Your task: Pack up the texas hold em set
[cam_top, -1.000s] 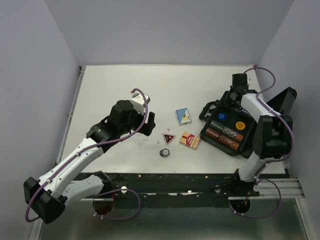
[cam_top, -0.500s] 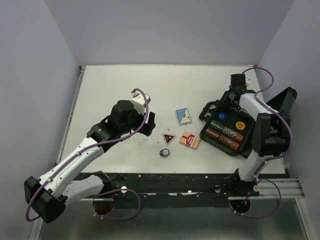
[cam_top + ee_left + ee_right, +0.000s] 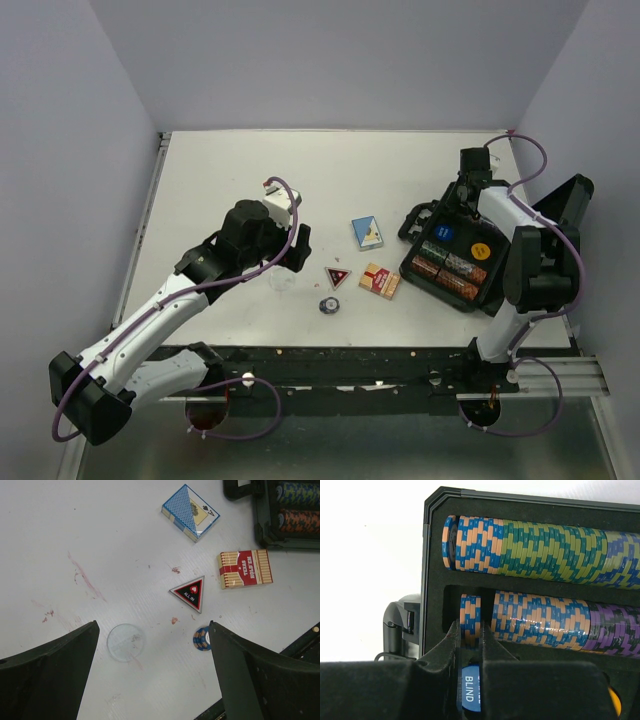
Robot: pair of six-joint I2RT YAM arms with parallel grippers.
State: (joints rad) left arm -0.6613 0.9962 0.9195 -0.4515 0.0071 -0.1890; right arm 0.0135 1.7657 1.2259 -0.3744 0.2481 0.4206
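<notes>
A: Which loose piece should the left gripper [image 3: 153, 630] go for?

B: I'd judge the clear marker [image 3: 126, 642]. Of everything lying outside the case [image 3: 433, 555], it is the farthest from it. It sits directly below the gap of that gripper, whose jaws are spread wide with nothing in them.

A: Is it centred in the gap?

B: Not quite. It lies off toward the jaw on the side away from the case. So the move turns on a small shift away from the case, then a straight drop. The marker is round and flat, so there is no long axis to line up with.

A: And the other arm?

B: The right gripper [image 3: 470, 630] is at the case itself, well apart from the marker, so the left one is plainly nearer. Its jaws are almost together, with their tips at a thin slice of orange-and-blue chips [image 3: 470, 612]. The blue blind marker [image 3: 470, 696] shows in the slit. I cannot tell whether it grips anything.

A: What lies between the clear marker and the case?

B: The triangular marker [image 3: 190, 592] and a small blue-and-orange disc [image 3: 201, 638]. The red card box [image 3: 245, 568] is just beside the case, and the blue card box [image 3: 190, 511] is near its corner.
</notes>
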